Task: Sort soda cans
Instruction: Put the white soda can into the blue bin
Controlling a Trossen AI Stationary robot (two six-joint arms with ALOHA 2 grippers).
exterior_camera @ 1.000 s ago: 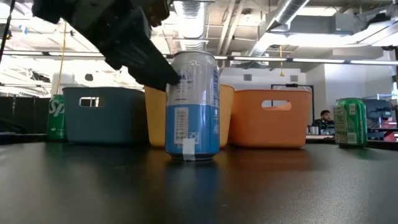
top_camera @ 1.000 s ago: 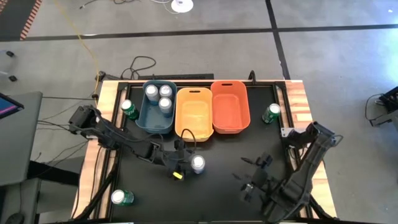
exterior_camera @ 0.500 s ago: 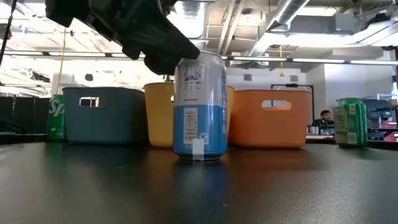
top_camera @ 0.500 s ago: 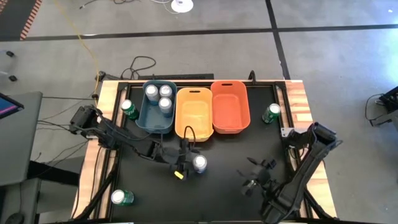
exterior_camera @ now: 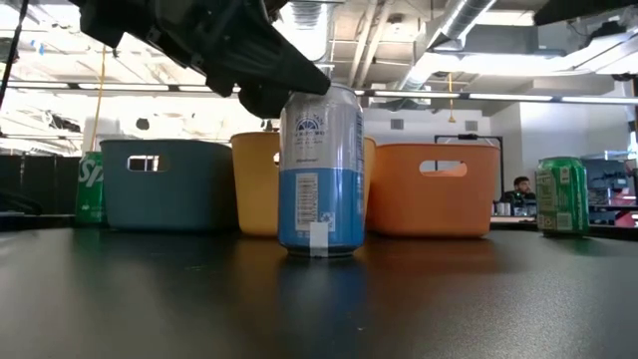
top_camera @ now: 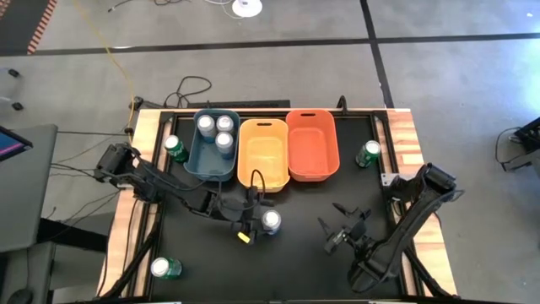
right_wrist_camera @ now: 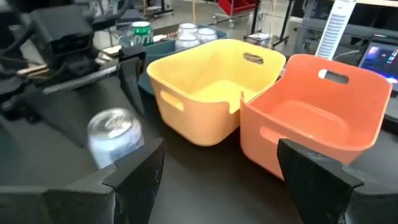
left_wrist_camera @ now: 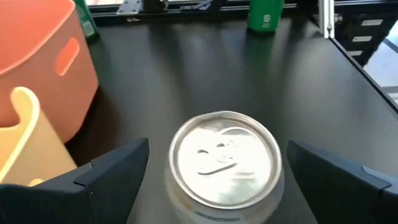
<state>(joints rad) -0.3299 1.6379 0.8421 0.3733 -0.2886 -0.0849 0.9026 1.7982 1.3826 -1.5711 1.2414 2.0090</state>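
A blue-silver soda can [top_camera: 271,221] stands upright on the black table, also seen in the low view [exterior_camera: 321,170]. My left gripper [top_camera: 261,222] is open and low over it. In the left wrist view its fingers stand on either side of the can's silver top [left_wrist_camera: 225,158], with a gap on each side. My right gripper [top_camera: 342,229] is open above the table, right of this can, and faces it and the bins [right_wrist_camera: 227,180]. Three blue-silver cans [top_camera: 215,131] stand in the blue bin. Green cans stand at the far left [top_camera: 175,149], far right [top_camera: 368,154] and near left [top_camera: 165,268].
Blue [top_camera: 211,160], yellow [top_camera: 262,165] and orange [top_camera: 312,160] bins sit side by side along the far edge; no cans show in the yellow and orange ones. Open black tabletop lies between the two grippers. A person sits far off in the room [exterior_camera: 518,189].
My left gripper has moved toward the table's right, bringing its open fingers around the blue-silver can. The can has shifted slightly to the right and stays upright. My right gripper has moved toward the far edge and the can, still open.
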